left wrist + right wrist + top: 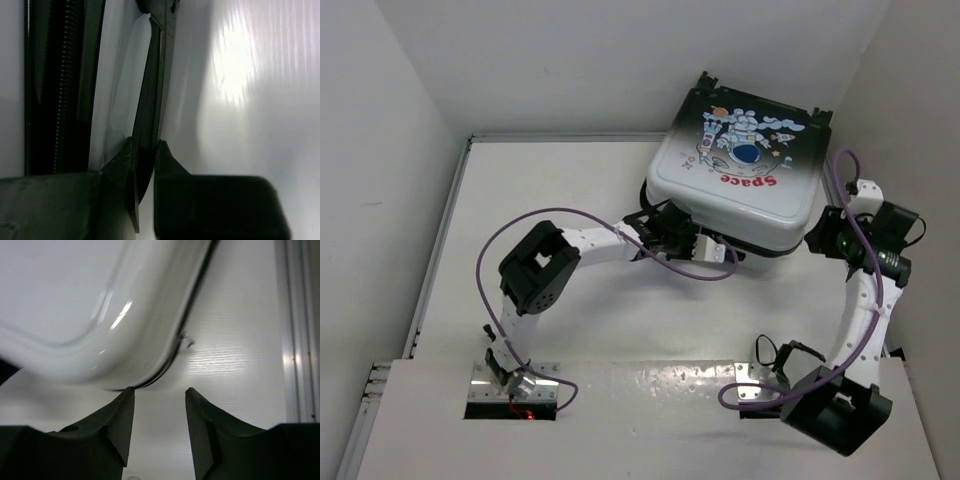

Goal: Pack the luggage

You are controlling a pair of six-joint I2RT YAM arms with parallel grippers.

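Observation:
The luggage (740, 170) lies closed at the table's back right, its astronaut picture and red "Space" lettering facing up. My left gripper (713, 250) reaches under its near edge. In the left wrist view this gripper (146, 147) is shut on a thin dark flat tab (152, 90) that runs up beside the zipper track (60, 90). My right gripper (823, 235) sits at the luggage's right corner. The right wrist view shows it (159, 392) open and empty, its left fingertip (127, 395) just at the dark seam (185, 325) under the rounded white shell (75, 290).
White walls close in the table (580, 180) at the back and on both sides. A metal rail (440, 250) runs along its left edge, and another rail (300, 330) shows at the right. The arms' mounting board (650, 400) spans the near edge.

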